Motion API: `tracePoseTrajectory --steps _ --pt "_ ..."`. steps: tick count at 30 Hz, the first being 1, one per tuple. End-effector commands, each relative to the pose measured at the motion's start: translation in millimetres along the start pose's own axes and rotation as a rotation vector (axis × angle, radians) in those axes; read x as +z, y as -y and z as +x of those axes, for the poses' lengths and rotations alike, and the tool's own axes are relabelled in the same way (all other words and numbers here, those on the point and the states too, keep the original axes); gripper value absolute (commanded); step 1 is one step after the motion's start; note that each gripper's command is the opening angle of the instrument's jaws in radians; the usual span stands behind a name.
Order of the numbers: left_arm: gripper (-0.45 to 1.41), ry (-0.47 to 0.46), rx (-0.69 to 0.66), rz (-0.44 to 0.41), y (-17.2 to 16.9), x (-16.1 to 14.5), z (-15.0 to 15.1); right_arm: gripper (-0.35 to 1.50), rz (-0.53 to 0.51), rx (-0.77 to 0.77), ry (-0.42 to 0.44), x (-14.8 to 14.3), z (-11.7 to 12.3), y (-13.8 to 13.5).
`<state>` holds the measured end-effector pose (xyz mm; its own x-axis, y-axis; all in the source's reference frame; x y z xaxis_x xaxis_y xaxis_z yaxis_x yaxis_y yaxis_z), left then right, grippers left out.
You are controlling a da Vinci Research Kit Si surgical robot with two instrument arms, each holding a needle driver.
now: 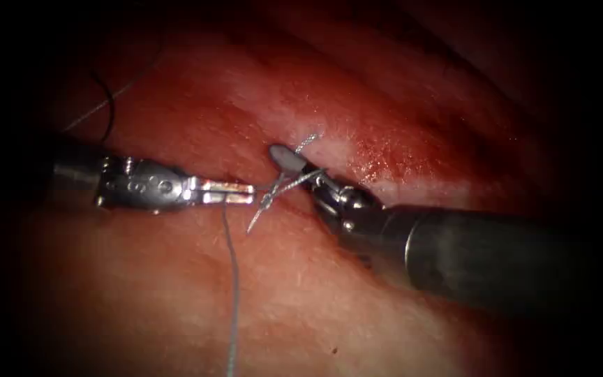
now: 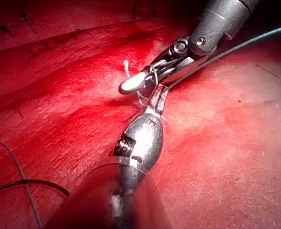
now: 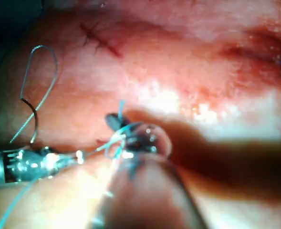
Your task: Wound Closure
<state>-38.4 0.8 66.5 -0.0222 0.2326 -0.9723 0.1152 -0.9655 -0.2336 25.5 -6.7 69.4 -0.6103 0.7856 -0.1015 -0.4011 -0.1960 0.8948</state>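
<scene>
1. Nearest me, the pale blue-grey suture thread [image 1: 232,300] ran down the red pork tissue [image 1: 176,307].
2. My slim silver left needle driver [image 1: 240,193] was clamped on that thread.
3. My dark-shafted right needle driver [image 1: 300,166] had thread wrapped round it; I could not tell its jaws' state.
4. Farther off lay the dark red cut [image 1: 357,150].

I see red, glistening tissue [image 1: 176,293] with paler pink patches, pale grey-blue thread [image 1: 232,293], and 2 shiny silver tools, left [image 1: 249,193] and right [image 1: 298,167], on dark grey shafts.
</scene>
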Motion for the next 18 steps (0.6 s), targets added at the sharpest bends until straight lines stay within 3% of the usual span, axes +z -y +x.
tracePoseTrajectory --steps 1,6,18 --pt "-0.45 0.002 -0.005 0.005 0.2 0.2 -0.6 -0.35 0.009 -0.031 0.014 0.4 -0.7 0.5" --pt "-0.45 0.027 -0.011 0.022 2.4 -1.0 -0.8 -0.35 0.058 -0.141 0.071 0.3 -1.3 1.3" --pt "-0.45 0.05 -0.037 0.067 8.0 -3.0 -1.1 -0.35 0.091 -0.367 0.08 -0.7 -3.2 2.1"
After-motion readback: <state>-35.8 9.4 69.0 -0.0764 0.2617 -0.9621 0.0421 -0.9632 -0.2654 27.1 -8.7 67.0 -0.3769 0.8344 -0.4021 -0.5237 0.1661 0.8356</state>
